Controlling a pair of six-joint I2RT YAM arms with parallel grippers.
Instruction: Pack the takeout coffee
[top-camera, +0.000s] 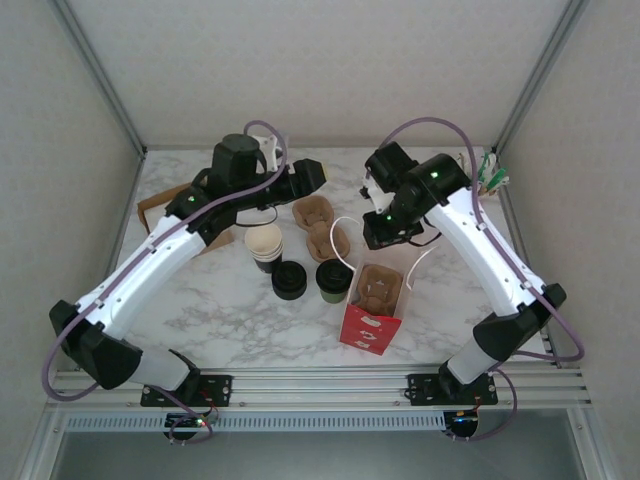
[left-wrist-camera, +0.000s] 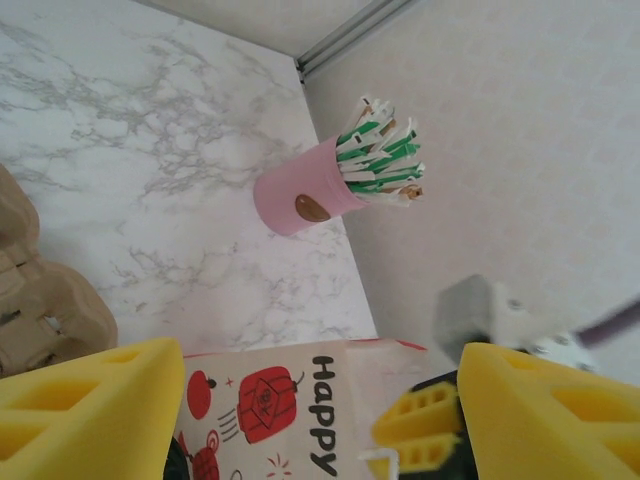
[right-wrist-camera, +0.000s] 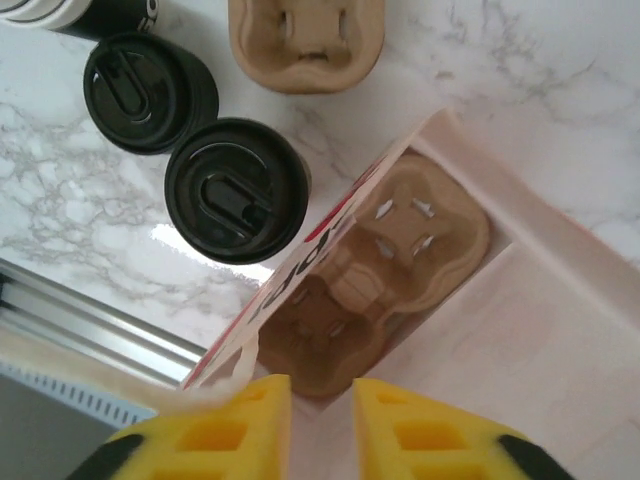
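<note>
- Olive-green paper sides and a round black plastic lid with a moulded sip tab: that is how we see the takeout coffee (top-camera: 334, 280), a small single cup standing upright.
- We find it about the middle of the counter (top-camera: 230, 310), somewhat toward the near edge. It is just beside the left wall of the red printed bag (top-camera: 368, 325). From the right wrist view we cannot tell whether cup and bag touch.
- Close on its other side stands a second black lid (top-camera: 289, 281) on a dark body. Behind that is the stack of cream-insided cups (top-camera: 265, 243).
- We see the bag standing open with a brown pulp carrier (right-wrist-camera: 400, 260) lying inside. One more carrier lies behind the coffee, toward the far edge.
- Our left pincer (left-wrist-camera: 320, 415) gapes wide, with nothing between its yellow fingers (left-wrist-camera: 90, 410). It hangs behind that carrier and looks toward the far right corner. There a pink cup (left-wrist-camera: 300, 195) of green-and-white packets stands by the wall.
- Our right pincer (right-wrist-camera: 320, 420) hangs over the bag's mouth, its fingers close together with a slim gap. Pale bag paper shows in that gap, and we cannot tell whether it is pinched.
- For moving, we have bare marble between the coffee and the near edge, widening toward the near left corner. The middle of the far edge is bare too.
- At the left edge a brown cardboard box (top-camera: 160, 205) lies partly under the left arm.
</note>
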